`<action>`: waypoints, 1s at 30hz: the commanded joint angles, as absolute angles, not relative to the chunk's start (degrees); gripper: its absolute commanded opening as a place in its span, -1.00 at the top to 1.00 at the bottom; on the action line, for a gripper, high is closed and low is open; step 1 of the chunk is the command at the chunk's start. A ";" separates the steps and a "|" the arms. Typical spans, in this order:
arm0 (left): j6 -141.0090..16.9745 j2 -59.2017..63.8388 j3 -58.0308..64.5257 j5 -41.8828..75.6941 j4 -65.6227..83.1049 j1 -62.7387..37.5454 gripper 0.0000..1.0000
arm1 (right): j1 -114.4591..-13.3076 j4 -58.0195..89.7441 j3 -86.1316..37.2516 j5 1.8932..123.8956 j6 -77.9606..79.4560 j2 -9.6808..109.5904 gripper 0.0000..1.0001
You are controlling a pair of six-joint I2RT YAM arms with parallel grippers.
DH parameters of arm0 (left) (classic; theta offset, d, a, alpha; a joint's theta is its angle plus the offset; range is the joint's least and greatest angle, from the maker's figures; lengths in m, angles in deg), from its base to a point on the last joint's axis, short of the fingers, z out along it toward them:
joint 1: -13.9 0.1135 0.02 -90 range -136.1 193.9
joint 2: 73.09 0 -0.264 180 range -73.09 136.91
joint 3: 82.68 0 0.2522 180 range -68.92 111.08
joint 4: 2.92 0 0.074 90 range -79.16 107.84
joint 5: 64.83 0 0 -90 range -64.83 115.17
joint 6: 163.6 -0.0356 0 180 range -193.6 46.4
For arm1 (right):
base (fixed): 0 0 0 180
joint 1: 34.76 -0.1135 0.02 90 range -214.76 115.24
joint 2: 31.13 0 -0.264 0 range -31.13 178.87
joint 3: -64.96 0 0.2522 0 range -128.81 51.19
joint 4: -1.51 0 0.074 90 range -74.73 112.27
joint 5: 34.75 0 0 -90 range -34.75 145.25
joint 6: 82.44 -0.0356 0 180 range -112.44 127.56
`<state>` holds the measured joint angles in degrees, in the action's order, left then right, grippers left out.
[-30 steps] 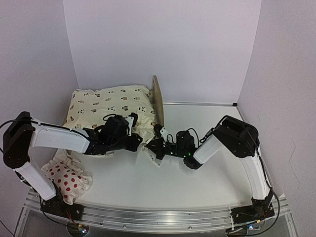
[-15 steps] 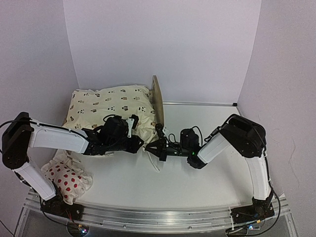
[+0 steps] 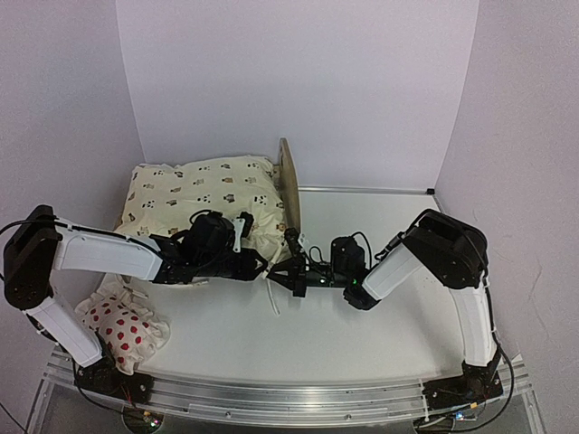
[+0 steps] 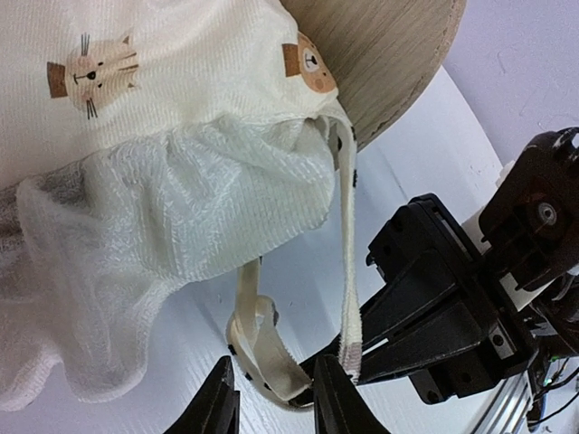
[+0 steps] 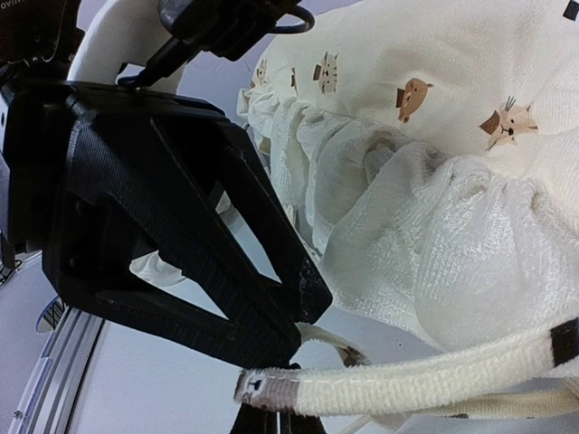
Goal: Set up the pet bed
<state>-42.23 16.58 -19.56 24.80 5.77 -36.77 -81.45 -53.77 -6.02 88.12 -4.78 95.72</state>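
- Right gripper (image 3: 280,273): pressed together, pinching the looped cushion tie, not the grey-tipped one lying across its fingers. The tie runs from the cushion corner down to its tips.
- Left gripper (image 4: 274,407): spread part-way, facing the right gripper and very close to it. The same looped tie (image 4: 258,348) lies in the gap between its fingers. It looks slack there, not clamped.
- The pet bed (image 3: 290,185): just beyond both grippers, on the side away from the arm bases. Only its rounded wooden headboard (image 4: 389,54) shows, upright just past the right gripper's tips. The rest of the frame is hidden under the animal-print cushion (image 3: 204,190), which spreads out beyond the left gripper.
- Spotted pillow (image 3: 122,327): well behind the left gripper, near that arm's base, on the bench (image 3: 380,334).
- Handling, as a judgement: the frame is thin wood, so stiff and probably light. It may slide on the smooth bench if tugged through the ties. The best hold is the headboard's top edge or a side rail, not the fabric.
- The ties are limp and narrow. They can only be pulled, not pushed, and may slip out of a shallow pinch, so grip close to the end stitching.
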 commanded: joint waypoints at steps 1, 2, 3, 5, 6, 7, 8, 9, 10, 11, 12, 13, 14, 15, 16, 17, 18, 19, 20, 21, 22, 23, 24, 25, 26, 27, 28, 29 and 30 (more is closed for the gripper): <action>-36.02 15.42 -21.16 24.56 1.18 -36.62 0.39 | -81.83 -56.03 -6.18 88.92 -5.16 93.89 1.00; -34.63 15.20 -22.01 24.59 -0.34 -36.63 0.39 | -81.81 -56.02 -6.24 88.84 -5.12 93.97 1.00; -33.33 15.00 -22.79 24.61 -1.80 -36.63 0.38 | -81.81 -56.02 -6.28 88.76 -5.08 94.05 1.00; -31.46 14.65 -23.73 24.61 -3.78 -36.63 0.39 | -81.82 -56.06 -6.36 88.66 -5.04 94.14 1.00; -30.75 14.53 -24.20 24.60 -4.68 -36.63 0.39 | -81.81 -56.09 -6.37 88.64 -5.08 94.20 1.00; -30.37 14.43 -24.38 24.63 -5.23 -36.63 0.41 | -81.81 -56.10 -6.37 88.57 -5.08 94.20 1.00; -30.10 14.44 -24.42 24.63 -5.58 -36.63 0.42 | -81.83 -56.10 -6.37 88.56 -5.09 94.21 1.00; -29.91 14.63 -24.36 24.60 -5.67 -36.63 0.43 | -81.86 -56.10 -6.37 88.56 -5.09 94.18 1.00; -29.65 14.86 -24.32 24.60 -5.84 -36.64 0.44 | -81.83 -56.10 -6.39 88.54 -5.09 94.19 1.00; -29.47 15.06 -24.23 24.62 -6.11 -36.65 0.46 | -81.79 -56.09 -6.43 88.49 -5.09 94.26 1.00; -29.24 15.24 -24.34 24.57 -6.60 -36.64 0.47 | -81.84 -56.14 -6.46 88.48 -5.13 94.25 1.00; -29.11 15.36 -24.61 24.42 -7.66 -36.63 0.49 | -81.84 -56.17 -6.46 88.48 -5.11 94.31 1.00; -28.98 15.50 -24.75 24.13 -8.59 -36.63 0.51 | -81.83 -56.21 -6.46 88.48 -5.10 94.35 1.00; -28.90 15.67 -24.75 23.83 -9.32 -36.63 0.53 | -81.82 -56.25 -6.46 88.48 -5.09 94.36 1.00; -28.87 15.93 -24.64 23.60 -9.82 -36.64 0.56 | -81.82 -56.27 -6.46 88.48 -5.09 94.40 1.00; -28.94 16.40 -24.39 23.42 -9.96 -36.64 0.59 | -81.86 -56.28 -6.46 88.46 -5.09 94.45 1.00; -29.02 16.91 -24.13 23.32 -10.07 -36.64 0.63 | -81.84 -56.31 -6.46 88.41 -5.09 94.41 1.00; -29.03 17.37 -23.89 23.22 -10.23 -36.63 0.67 | -81.83 -56.35 -6.44 88.39 -5.09 94.34 1.00; -29.04 17.77 -23.73 23.13 -10.39 -36.63 0.71 | -81.82 -56.36 -6.39 88.36 -5.09 94.32 1.00; -29.00 18.15 -23.64 22.98 -10.59 -36.63 0.75 | -81.81 -56.36 -6.31 88.28 -5.03 94.31 1.00; -28.98 18.48 -23.57 22.80 -10.78 -36.63 0.79 | -81.83 -56.36 -6.22 88.18 -4.94 94.27 1.00; -28.99 18.69 -23.50 22.66 -10.92 -36.63 0.82 | -81.86 -56.36 -6.14 88.09 -4.86 94.22 1.00; -29.03 18.86 -23.36 22.51 -10.98 -36.63 0.85 | -81.84 -56.36 -6.06 87.99 -4.77 94.21 1.00; -29.16 18.93 -23.27 22.39 -10.94 -36.63 0.89 | -81.85 -56.40 -5.99 87.86 -4.65 94.15 1.00; -29.35 18.91 -23.19 22.33 -10.87 -36.64 0.94 | -81.86 -56.43 -5.93 87.72 -4.55 94.08 1.00; -29.55 18.85 -23.14 22.34 -10.77 -36.64 0.98 | -81.86 -56.45 -5.88 87.57 -4.46 94.03 1.00; -29.70 18.82 -23.13 22.41 -10.63 -36.64 1.00 | -81.85 -56.45 -5.85 87.41 -4.33 94.02 1.00; -29.81 18.73 -23.26 22.51 -10.61 -36.63 1.00 | -81.86 -56.45 -5.81 87.32 -4.26 94.00 1.00; -29.93 18.62 -23.38 22.68 -10.60 -36.63 1.00 | -81.86 -56.45 -5.76 87.23 -4.19 93.97 1.00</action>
<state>-29.65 18.50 -24.37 23.61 -8.72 -36.64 -81.43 -54.11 -5.97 87.73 -4.71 95.72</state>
